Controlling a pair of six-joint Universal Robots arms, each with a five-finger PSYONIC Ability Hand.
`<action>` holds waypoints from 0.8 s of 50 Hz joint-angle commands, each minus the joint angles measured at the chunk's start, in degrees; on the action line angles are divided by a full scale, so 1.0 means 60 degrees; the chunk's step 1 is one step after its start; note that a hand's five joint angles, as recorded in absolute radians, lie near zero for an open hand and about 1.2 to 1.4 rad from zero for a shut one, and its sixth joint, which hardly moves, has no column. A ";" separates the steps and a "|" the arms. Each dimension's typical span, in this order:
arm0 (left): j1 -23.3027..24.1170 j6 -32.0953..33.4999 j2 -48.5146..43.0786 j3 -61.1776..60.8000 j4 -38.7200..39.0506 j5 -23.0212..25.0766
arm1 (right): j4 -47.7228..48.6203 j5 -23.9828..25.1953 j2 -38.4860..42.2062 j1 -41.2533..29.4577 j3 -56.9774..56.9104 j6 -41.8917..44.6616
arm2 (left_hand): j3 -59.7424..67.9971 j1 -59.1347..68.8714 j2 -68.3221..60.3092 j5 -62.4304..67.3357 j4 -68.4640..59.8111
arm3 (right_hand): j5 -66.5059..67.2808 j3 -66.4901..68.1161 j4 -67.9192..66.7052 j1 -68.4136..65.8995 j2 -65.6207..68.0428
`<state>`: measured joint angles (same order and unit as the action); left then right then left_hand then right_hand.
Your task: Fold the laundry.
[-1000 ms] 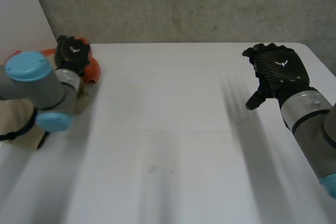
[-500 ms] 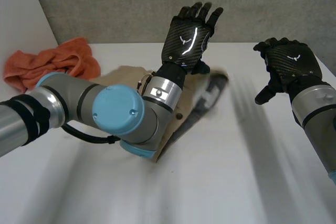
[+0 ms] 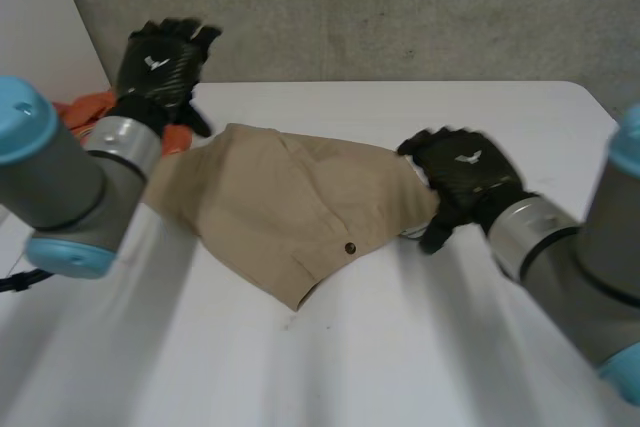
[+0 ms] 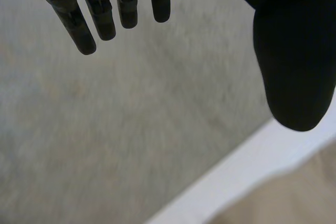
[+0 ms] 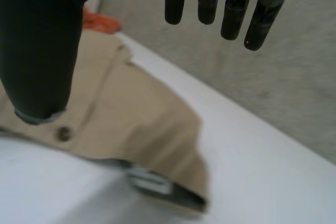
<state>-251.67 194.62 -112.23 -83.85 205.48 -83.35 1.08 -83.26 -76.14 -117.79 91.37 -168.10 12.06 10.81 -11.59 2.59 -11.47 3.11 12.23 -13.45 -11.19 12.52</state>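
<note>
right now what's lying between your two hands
The tan garment lies spread between the left hand and the right hand, as the head view shows.

Field notes, for you at the controls:

- You have a white table (image 3: 420,367) with a matte, plain top.
- Its far edge runs straight across, and its far right corner (image 3: 592,87) is rounded.
- Right behind the table stands a grey wall (image 3: 400,7), rough and speckled like bare concrete.
- On your left, a smooth white panel (image 3: 40,27) stands beside that wall, and their shared edge slants.
- Left wrist view: the same grey wall (image 4: 105,129) meets the table's white edge (image 4: 236,177).
- Right wrist view: the grey wall (image 5: 294,87) backs the table (image 5: 262,171).
- The light is soft and even across the top.
</note>
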 commanded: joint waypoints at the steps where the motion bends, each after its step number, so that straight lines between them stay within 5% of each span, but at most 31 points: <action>1: -0.1749 0.1296 -0.0761 0.0132 -0.1608 0.1440 | 0.0011 -0.0595 0.1671 -0.0597 -0.1018 0.0506 | 0.0561 0.0770 -0.0640 0.0473 -0.0659 | 0.0140 0.0287 -0.0083 -0.0460 0.0237; 9: -0.2542 0.2163 -0.1158 -0.0190 -0.1917 0.1690 | 0.0084 -0.2075 0.3503 -0.0568 -0.2380 0.1707 | 0.0646 0.0854 -0.0725 0.0558 -0.0744 | 0.1036 0.1183 -0.0980 -0.1356 0.1134; 17: -0.2499 0.2149 -0.0997 -0.0689 -0.1844 0.1719 | 0.0743 -0.2296 0.5056 -0.0524 -0.3581 0.2323 | 0.0506 0.0714 -0.0584 0.0418 -0.0603 | 0.3248 0.3395 -0.3192 -0.3568 0.3346; 23: -0.2352 0.2134 -0.0807 -0.0835 -0.1829 0.1719 | 0.0860 -0.2310 0.5774 -0.0262 -0.4387 0.2411 | 0.0478 0.0686 -0.0556 0.0390 -0.0575 | 1.1143 1.1290 -1.1086 -1.1463 1.1240; 40: -0.2220 0.1387 -0.0001 -0.1304 -0.1829 0.1734 | 0.1431 -0.1902 0.7808 0.1979 -0.9025 0.4900 | 0.0310 0.0518 -0.0388 0.0222 -0.0407 | 1.1149 1.1295 -1.1092 -1.1469 1.1246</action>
<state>-264.95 203.41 -113.39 -90.47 194.51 -73.01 7.99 -96.30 -34.50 -110.09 49.95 -143.97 12.18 10.81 -12.61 2.73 -11.78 56.44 67.65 -67.95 -56.83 67.13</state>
